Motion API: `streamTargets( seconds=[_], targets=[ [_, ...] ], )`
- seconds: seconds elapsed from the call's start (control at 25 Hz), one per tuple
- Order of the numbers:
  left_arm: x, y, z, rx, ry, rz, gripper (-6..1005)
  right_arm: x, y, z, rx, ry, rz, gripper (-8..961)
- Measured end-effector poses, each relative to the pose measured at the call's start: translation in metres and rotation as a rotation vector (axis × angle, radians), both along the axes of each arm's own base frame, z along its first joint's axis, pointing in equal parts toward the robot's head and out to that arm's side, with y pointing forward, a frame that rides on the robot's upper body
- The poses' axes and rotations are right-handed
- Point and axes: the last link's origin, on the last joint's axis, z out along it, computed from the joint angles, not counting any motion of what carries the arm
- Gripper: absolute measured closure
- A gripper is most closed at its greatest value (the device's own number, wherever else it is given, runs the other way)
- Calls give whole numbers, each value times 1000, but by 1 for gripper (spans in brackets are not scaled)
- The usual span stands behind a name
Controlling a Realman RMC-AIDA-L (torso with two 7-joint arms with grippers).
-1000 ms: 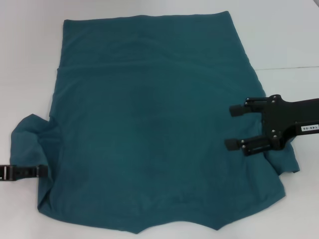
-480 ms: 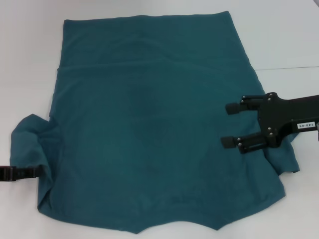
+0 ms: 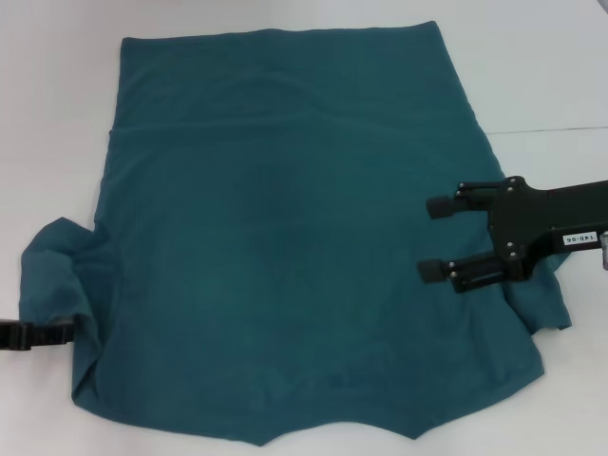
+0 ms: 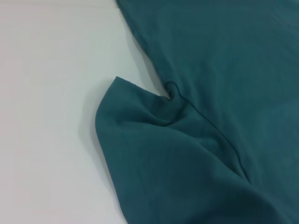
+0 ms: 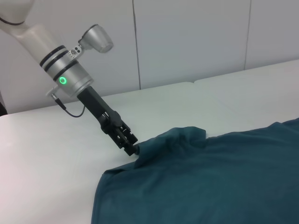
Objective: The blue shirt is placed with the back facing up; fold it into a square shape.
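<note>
You have the blue shirt (image 3: 285,266) spread flat on the white table (image 3: 551,66), plain side up, covering most of the middle of the table. Its far straight edge lies well short of the table's far edge, and its near edge with the neck notch runs close to the near edge. No box, bin or tray shows anywhere in these views.

Your left pincer (image 3: 71,330) sits low at the table's left side, right at the bunched left sleeve (image 3: 59,275). From the right wrist view you can see its tip (image 5: 134,150) meeting the raised edge of that sleeve, but you cannot tell whether the fingers are closed on the cloth or only touching it. The left wrist view shows the sleeve (image 4: 154,154) rumpled and folded up beside the shirt's side seam, with bare table next to it.

Your right pincer (image 3: 432,237) hangs over the right part of the shirt, its two black fingers (image 3: 439,270) spread apart, pointing toward the table's left side and holding nothing. The right sleeve (image 3: 546,304) pokes out from under the arm.

For room to move, you have bare table along the far edge, a wide strip at the right side beyond the shirt, and open surface at the left side around the bunched sleeve.
</note>
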Motion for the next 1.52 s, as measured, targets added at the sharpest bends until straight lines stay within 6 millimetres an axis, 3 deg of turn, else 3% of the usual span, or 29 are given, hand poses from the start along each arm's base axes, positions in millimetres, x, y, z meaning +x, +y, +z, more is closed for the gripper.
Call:
streamTargets(
  seconds=[0.4,1.08,1.52],
  targets=[
    [7,5,-8,7,69,-36,245,-1,1,-1,-2,3,-2,6],
    [-2,9,-12,47,136,-48,308,-2,0,0,4,16,-18,7],
    [3,12,-16,46,135,-60,748,-3,0,-1,10,22,-16,6]
  ],
)
